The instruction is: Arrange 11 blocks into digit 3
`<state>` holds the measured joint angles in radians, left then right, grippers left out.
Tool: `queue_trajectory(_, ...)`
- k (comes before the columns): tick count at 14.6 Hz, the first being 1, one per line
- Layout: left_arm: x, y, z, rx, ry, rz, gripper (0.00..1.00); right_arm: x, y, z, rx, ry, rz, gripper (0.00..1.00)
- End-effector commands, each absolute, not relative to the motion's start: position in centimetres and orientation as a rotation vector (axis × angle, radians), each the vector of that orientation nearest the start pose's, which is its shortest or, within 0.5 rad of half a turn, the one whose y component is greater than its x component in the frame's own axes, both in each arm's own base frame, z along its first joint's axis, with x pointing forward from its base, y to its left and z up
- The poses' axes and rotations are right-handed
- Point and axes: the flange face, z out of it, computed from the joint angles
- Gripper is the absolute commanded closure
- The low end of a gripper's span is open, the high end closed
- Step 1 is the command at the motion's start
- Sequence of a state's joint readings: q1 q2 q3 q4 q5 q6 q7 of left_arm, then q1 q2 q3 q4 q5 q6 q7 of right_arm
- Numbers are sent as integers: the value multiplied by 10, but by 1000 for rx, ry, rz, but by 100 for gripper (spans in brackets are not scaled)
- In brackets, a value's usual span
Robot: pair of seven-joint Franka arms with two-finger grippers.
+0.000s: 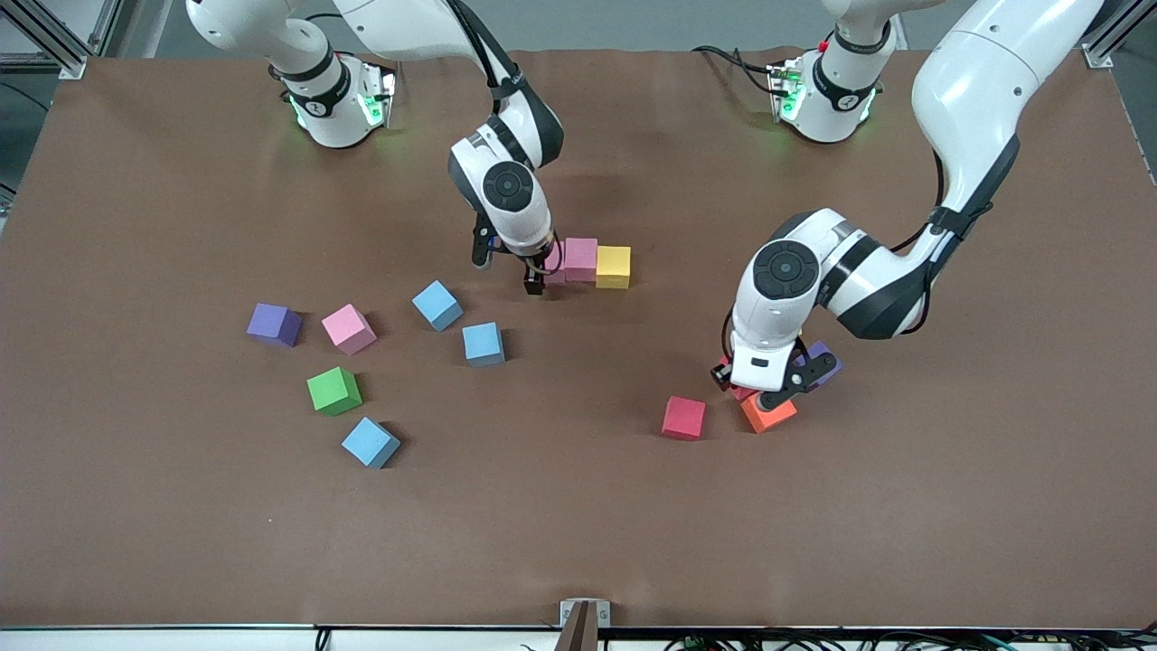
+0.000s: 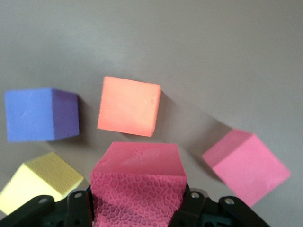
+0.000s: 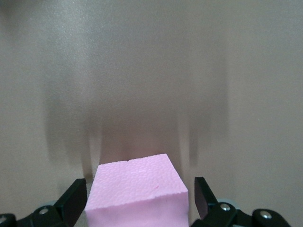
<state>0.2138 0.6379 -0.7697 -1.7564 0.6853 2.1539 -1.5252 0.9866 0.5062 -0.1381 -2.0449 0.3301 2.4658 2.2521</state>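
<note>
A robotics lab is indicated — two white arms (image 1: 850, 271) bolted to a brown-covered bench (image 1: 813, 542), aluminium framing (image 1: 54, 45) at its corners.

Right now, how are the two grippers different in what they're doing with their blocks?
The left gripper is shut on a red block, with an orange block and a purple block close by. The right gripper is open, its fingers straddling a pink block without pinching it. That pink block sits in a row with a yellow block; the red block belongs to no row. Only the right gripper is low at the table.
</note>
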Motion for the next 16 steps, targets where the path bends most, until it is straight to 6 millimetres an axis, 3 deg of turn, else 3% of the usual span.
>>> queue_trajectory(1,584,-287,292,-2779,-1309,-163,57,389,443,186,-2166,2366,231,0)
queue_trajectory(4,585,-291,296,-2593,-1709,-170,56,390,444,190,-2160,2361,234,0)
queue_trajectory(7,583,-294,293,-2520,-1825,-159,55,390,447,195,-2169,2362,243,0)
queue_trajectory(10,584,-296,291,-2372,-2053,-149,55,392,448,198,-2160,2362,245,0)
queue_trajectory(16,589,-294,299,-2344,-2129,-151,56,382,454,197,-2198,2363,256,0)
